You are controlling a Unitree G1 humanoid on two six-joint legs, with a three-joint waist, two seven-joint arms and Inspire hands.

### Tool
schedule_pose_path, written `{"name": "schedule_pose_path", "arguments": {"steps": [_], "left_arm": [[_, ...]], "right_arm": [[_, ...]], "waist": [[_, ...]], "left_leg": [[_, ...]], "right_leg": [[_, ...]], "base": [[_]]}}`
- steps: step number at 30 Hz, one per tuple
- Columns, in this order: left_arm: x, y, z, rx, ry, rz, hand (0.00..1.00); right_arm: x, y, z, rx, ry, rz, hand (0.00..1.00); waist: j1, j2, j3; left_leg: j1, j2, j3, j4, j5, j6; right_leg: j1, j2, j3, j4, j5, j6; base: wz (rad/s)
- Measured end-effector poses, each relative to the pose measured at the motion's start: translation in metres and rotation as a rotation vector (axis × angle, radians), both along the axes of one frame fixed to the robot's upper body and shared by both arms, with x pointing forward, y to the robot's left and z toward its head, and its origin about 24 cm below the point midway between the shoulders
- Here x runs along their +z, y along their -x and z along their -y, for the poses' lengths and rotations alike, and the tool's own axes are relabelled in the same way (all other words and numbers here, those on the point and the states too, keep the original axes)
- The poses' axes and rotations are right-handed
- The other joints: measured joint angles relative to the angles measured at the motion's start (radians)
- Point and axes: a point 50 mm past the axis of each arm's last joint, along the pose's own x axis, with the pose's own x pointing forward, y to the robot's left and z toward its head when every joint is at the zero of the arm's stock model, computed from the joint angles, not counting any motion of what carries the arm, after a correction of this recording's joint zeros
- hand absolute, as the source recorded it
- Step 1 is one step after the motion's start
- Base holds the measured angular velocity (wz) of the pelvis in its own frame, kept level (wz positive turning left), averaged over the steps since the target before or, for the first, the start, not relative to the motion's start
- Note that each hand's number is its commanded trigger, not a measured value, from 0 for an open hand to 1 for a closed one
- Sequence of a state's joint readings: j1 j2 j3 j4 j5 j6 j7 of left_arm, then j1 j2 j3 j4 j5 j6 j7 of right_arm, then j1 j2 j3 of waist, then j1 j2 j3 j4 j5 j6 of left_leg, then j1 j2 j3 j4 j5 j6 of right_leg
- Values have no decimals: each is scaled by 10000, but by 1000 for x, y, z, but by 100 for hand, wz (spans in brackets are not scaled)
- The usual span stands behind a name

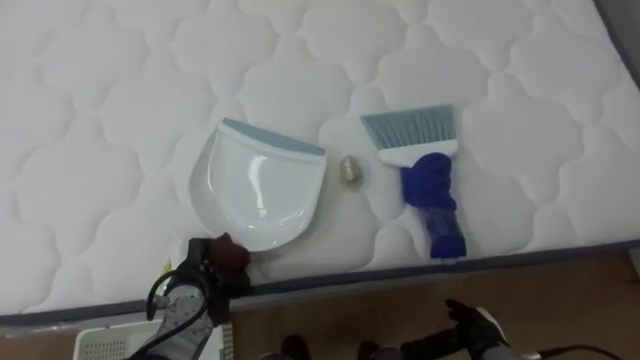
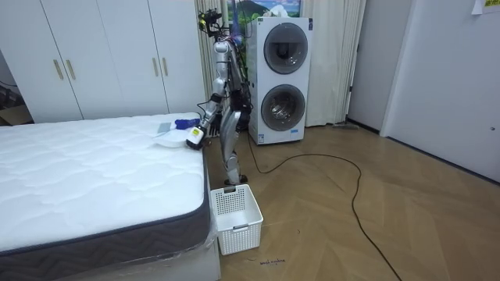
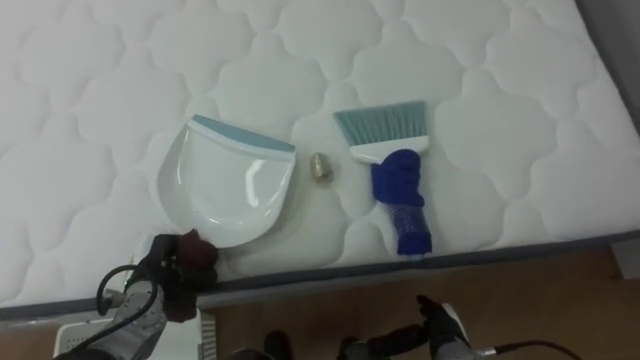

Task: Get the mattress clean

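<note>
white plastic dustpan (image 1: 262, 190), likely light and stiff
left hand (image 1: 208, 272) curls round its rear edge; blue brush (image 1: 428, 185) just right of it

This is a bedroom in a home, with a laundry corner in it. A bed (image 2: 86, 168) with a bare white quilted mattress fills the lower left of the room view. Behind it, across the upper left, runs a white wardrobe (image 2: 101, 58) with tall doors and slim handles. At upper centre two front-loading washing machines (image 2: 280, 78) stand stacked, with pale curtains (image 2: 332, 58) to their right. The wooden floor (image 2: 375, 218) is laid in herringbone, and a white plastic basket (image 2: 236, 218) sits on it by the bed's corner.
</note>
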State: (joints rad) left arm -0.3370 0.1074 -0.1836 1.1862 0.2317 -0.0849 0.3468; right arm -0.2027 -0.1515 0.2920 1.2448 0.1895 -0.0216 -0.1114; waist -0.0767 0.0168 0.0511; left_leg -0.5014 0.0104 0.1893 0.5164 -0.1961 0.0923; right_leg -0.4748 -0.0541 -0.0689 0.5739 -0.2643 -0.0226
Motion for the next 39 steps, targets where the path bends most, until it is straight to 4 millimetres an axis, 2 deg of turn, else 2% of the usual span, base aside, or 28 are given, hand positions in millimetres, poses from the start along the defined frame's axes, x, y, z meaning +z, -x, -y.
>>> {"name": "schedule_pose_path", "arguments": {"steps": [8, 13, 16, 19, 31, 36, 39], "left_arm": [[7, -3, -17, -220, -1120, 508, 100], [18, -5, -38, -424, -2844, 1305, 100], [21, -5, -39, -599, -3550, 1697, 100], [21, -4, -39, -766, -3986, 1906, 100], [21, 3, -46, -1083, -4481, 2127, 100], [20, 5, -46, -1189, -4396, 2257, 100], [20, 6, -46, -1218, -4330, 2327, 100]], "right_arm": [[5, -4, 11, -2181, -62, 619, 0], [17, -16, 28, -5013, -468, 2042, 0], [23, -21, 35, -6023, -571, 2646, 0], [26, -23, 39, -6717, -637, 2932, 0], [64, -54, 52, -7782, 613, 5322, 0], [90, -71, 50, -6714, 2321, 6966, 0], [110, -83, 41, -5845, 3081, 8273, 0]], "waist": [[-11, 68, 11], [-26, 220, 9], [-25, 337, -11], [-38, 344, -16], [-112, 306, -35], [-101, 316, -53], [-12, 320, -61]], "left_leg": [[-87, 7, 16, 7, -5, -8], [-182, -22, 100, 10, -3, -6], [-128, -31, 124, -9, -2, -6], [-94, -60, 188, -10, -2, -6], [-165, -61, 425, 1, 0, -6], [-176, -46, 483, -5, -3, -3], [-175, -54, 513, -14, -3, -3]], "right_leg": [[-74, 36, 114, 27, -4, -6], [-312, -30, 98, 196, -20, -9], [-300, -39, 114, 209, -37, -9], [-326, -93, 138, 350, -112, -10], [-521, -157, 268, 529, -160, -1], [-554, -134, 332, 499, -166, 12], [-616, -140, 379, 576, -166, 10]], "base": [[0], [-4], [0], [0], [-5], [-4], [-3]]}}
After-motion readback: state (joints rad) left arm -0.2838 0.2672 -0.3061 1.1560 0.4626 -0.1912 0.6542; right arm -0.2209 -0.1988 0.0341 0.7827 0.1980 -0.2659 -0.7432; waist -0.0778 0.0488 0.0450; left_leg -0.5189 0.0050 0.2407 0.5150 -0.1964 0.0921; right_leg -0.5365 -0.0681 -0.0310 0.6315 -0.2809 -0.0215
